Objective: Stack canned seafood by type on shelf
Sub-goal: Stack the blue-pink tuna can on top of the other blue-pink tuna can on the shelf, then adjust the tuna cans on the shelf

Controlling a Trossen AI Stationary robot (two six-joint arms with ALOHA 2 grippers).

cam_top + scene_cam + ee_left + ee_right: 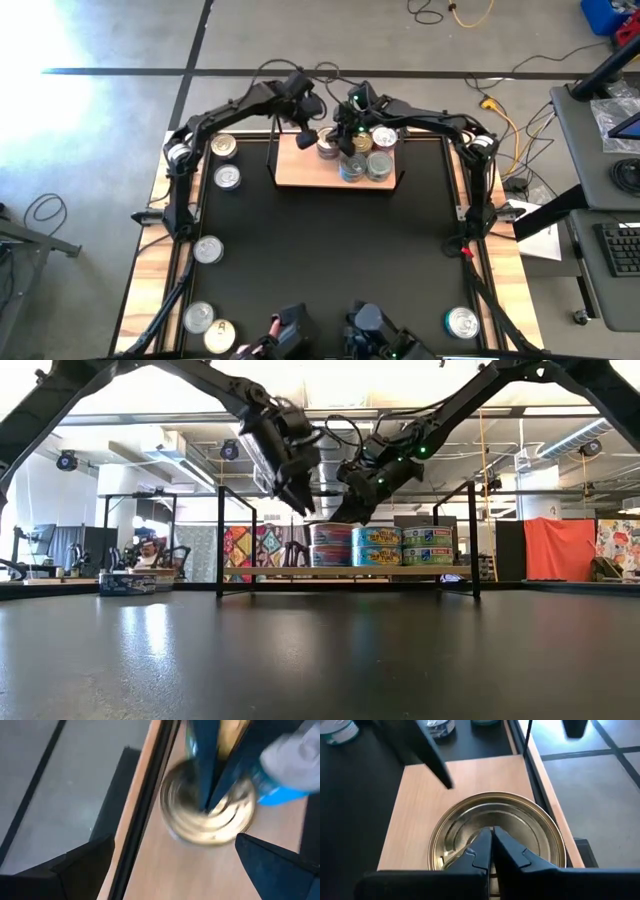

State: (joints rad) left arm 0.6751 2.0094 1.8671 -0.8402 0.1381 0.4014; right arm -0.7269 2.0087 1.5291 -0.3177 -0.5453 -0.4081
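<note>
Both tools are over the shelf (300,172) at the far side of the worktop (330,260). The left tool (308,137) hangs with its fingers spread wide just above a gold-lidded tin (329,146) at the shelf's far edge, gripping nothing. The right tool (491,840) has its fingers pressed together, tips on or just over that gold lid (495,832); contact cannot be told.

The step in hand looks like settling this tin onto its stack, the right tool apparently steadying or nudging it. Next, both tools would need to lift clear without dragging the tin, then one must reach a loose tin (228,178) on the worktop; several lie along the left side and near corners.

In the low view the stacked tins (378,547) show blue and yellow side labels; the lettering is too small to read.
</note>
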